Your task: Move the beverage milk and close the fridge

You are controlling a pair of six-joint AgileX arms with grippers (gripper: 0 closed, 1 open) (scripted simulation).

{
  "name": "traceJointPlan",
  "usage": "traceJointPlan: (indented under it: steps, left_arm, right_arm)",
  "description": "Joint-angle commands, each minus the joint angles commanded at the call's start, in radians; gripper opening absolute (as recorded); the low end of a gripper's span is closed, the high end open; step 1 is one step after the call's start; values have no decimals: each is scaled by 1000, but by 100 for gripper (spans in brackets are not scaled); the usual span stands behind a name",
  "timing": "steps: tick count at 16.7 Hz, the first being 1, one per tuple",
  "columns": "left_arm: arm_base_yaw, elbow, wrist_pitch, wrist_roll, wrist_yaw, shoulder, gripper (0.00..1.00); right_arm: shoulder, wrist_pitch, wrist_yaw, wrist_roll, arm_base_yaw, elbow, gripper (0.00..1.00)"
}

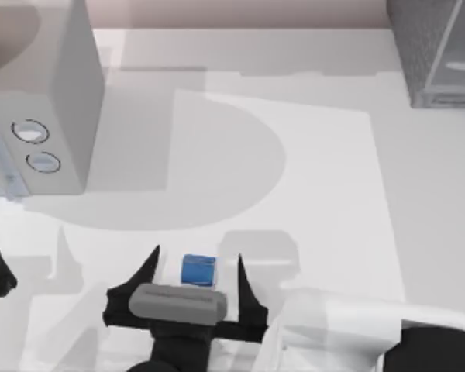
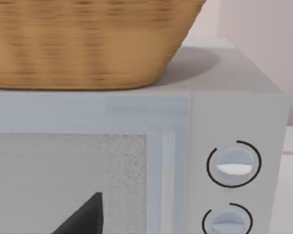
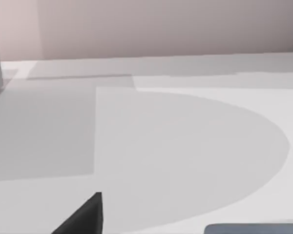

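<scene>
Right gripper (image 1: 198,271) is at the table's near edge, fingers spread wide on either side of the milk carton (image 1: 198,270), not yet touching it. Advice: centre the carton between the fingers and close squarely on its side faces before lifting. Left arm is parked at the left, facing the microwave (image 2: 234,165). The fridge (image 1: 438,50) stands far right.

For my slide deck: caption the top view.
Right gripper open around the beverage milk at the table's near edge; fridge at far right.
</scene>
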Motion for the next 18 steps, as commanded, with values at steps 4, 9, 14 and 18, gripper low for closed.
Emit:
traceJointPlan:
  steps: [4,9,14,18]
  left_arm:
    - [0,0,0,0,0,0,100]
    - [0,0,0,0,0,0,100]
    - [0,0,0,0,0,0,100]
    - [0,0,0,0,0,0,100]
  right_arm:
    - [0,0,0,0,0,0,70]
    - [0,0,0,0,0,0,32]
    - [0,0,0,0,0,0,0]
    - [0,0,0,0,0,0,0]
